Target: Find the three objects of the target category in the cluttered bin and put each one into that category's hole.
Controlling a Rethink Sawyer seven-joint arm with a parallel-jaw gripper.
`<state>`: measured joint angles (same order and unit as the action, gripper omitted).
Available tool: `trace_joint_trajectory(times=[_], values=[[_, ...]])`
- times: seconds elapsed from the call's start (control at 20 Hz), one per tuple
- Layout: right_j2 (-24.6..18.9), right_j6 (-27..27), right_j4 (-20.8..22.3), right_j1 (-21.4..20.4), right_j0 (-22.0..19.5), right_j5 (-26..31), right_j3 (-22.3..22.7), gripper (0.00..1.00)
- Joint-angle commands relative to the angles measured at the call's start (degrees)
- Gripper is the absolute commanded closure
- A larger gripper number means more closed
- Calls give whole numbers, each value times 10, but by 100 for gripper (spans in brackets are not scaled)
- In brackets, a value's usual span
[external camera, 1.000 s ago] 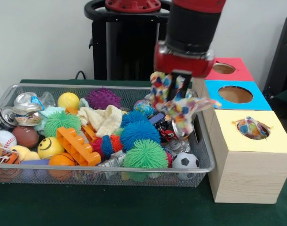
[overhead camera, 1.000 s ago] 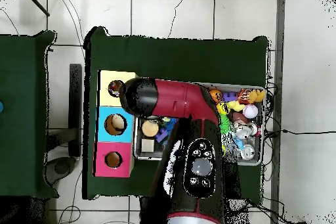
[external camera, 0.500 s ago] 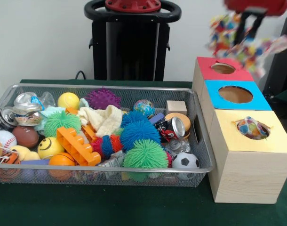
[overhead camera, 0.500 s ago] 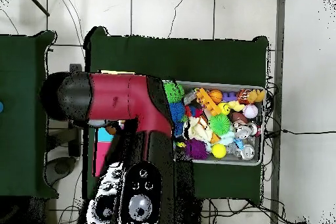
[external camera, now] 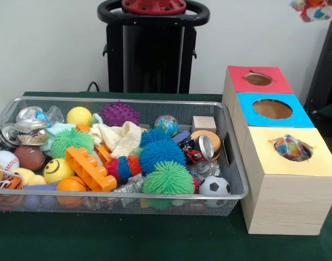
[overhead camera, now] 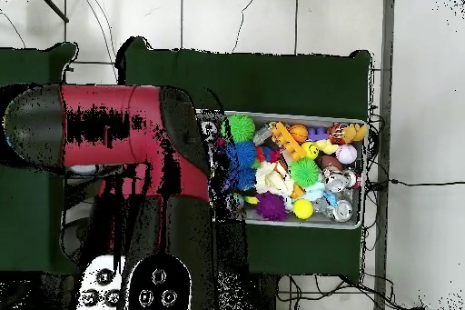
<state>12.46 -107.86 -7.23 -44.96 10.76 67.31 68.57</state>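
A spotted cloth (external camera: 315,8) hangs in the air at the top right corner of the front view, higher than the boxes. The gripper that holds it is above the picture's edge. Another spotted cloth (external camera: 290,147) lies in the hole of the yellow-topped wooden box (external camera: 296,167). The wire mesh bin (external camera: 128,100) stands left of the boxes, full of toys, and I see no spotted cloth in it. In the overhead view the red arm (overhead camera: 109,129) reaches left of the bin (overhead camera: 291,115) and hides the boxes and the gripper.
The blue-surrounded hole (external camera: 272,109) and the red-surrounded hole (external camera: 258,79) lie behind the yellow one. In the bin are a cream cloth (external camera: 120,137), a mint-green cloth (external camera: 60,129), spiky balls, an orange brick (external camera: 90,168) and a wooden block (external camera: 203,123). The black pedestal (external camera: 152,43) stands behind.
The spotted cloth has risen out of the bin, crossed above the boxes, and moved up to the top right corner. In the overhead view the arm has swung further left.
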Motion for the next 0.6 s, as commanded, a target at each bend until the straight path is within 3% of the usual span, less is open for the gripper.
trace_joint_trajectory(times=[0.05,0.25,0.6], values=[[-34,-59,1,56,-62,-42,22,100],[-48,-40,7,73,-78,-33,-8,100],[-37,-44,30,91,-82,-2,-52,100]])
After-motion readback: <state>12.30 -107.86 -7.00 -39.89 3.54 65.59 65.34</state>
